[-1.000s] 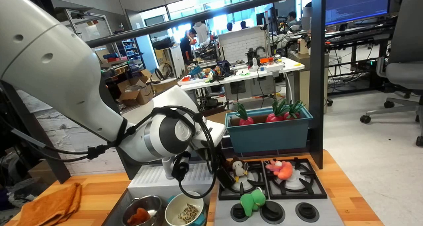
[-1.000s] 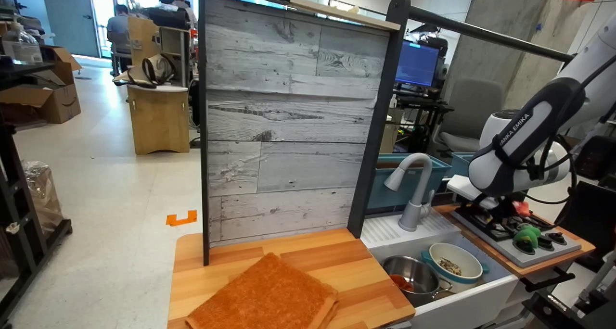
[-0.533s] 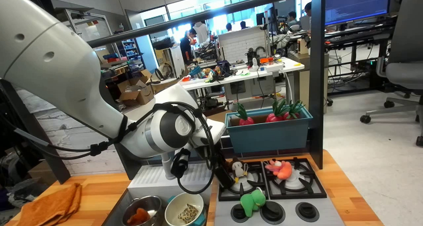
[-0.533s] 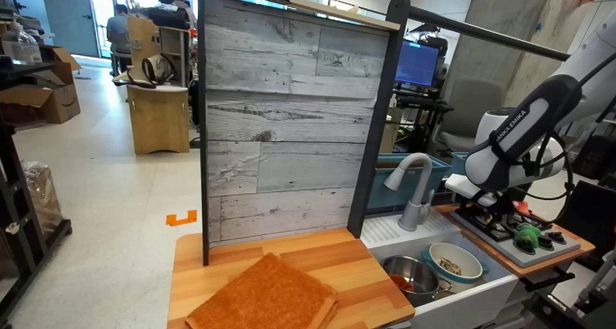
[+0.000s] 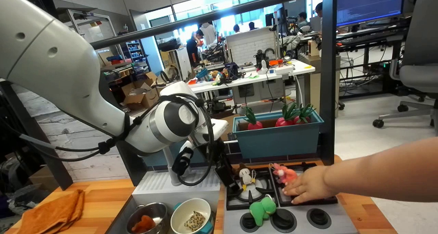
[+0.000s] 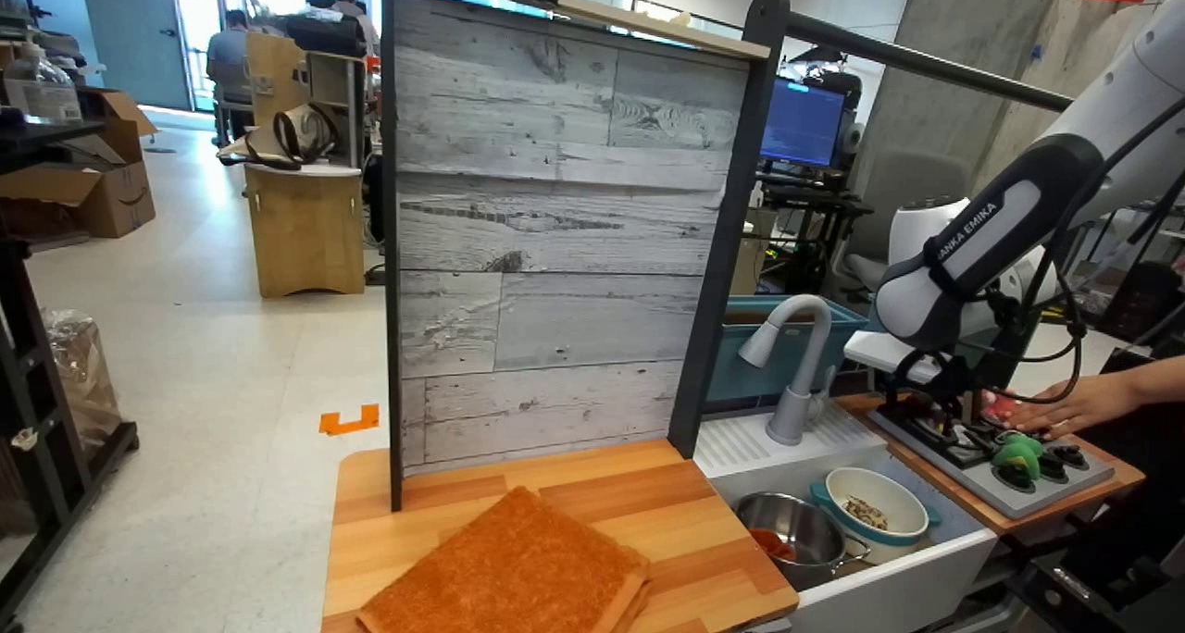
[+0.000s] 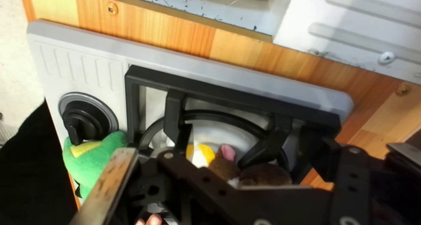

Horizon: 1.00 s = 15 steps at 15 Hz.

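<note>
The gripper [image 7: 261, 152] hangs over the stove [image 7: 92, 50], its fingers [image 7: 108, 185] spread wide apart across the lower half of the wrist view. In an exterior view the arm [image 5: 61, 63] enters from the upper left and slants down to the centre, ending just beside a white plush [image 5: 245, 176] with yellow feet. That plush rests on the burner nearest the middle of the frame. Brown fur [image 7: 223, 167] shows next to it; whether both belong to a single toy, or whether a finger touches either, I cannot tell.

A hand [image 5: 309, 184] reaches in from the right edge, over the burner farther right, just beside a pink plush [image 5: 284, 174]; contact is unclear. A green plush [image 5: 262, 210] lies along the lower part of the stove, over the knobs [image 5: 320, 217]; in the wrist view it sits at lower left.

At lower right of an exterior view, the sink [image 6: 893, 587] holds a steel pot [image 6: 815, 573] with an orange-red object [image 6: 770, 542] inside, and beside it a white pot [image 6: 889, 490] with a spotted object [image 6: 866, 511] in it. The faucet [image 6: 801, 374] stands behind them. An orange towel [image 6: 518, 568] lies folded at bottom centre on the counter [image 6: 699, 536]. Behind the stove, a teal planter [image 5: 279, 138] carries red radishes [image 5: 284, 121].
</note>
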Each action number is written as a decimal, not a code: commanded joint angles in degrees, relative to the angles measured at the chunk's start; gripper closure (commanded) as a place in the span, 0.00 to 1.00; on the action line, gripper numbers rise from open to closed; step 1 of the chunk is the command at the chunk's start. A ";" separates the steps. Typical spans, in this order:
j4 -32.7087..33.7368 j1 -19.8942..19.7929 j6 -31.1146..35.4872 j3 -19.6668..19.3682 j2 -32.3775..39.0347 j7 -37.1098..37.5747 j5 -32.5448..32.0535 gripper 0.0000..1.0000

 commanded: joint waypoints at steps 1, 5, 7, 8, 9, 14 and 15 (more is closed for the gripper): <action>0.41 -1.32 -0.07 1.46 -0.33 1.39 -2.64 0.14; 0.42 -1.32 -0.09 1.46 -0.32 1.40 -2.66 0.14; 0.46 -1.31 -0.09 1.46 -0.23 1.40 -2.66 0.14; 0.52 -1.31 -0.09 1.46 -0.17 1.40 -2.66 0.04; 0.69 -1.44 -0.07 1.46 -0.03 1.56 -2.90 0.04; -2.78 -2.50 0.66 2.42 -3.85 0.68 -2.75 0.04; -3.09 -2.64 1.21 2.21 -4.10 1.02 -2.77 0.04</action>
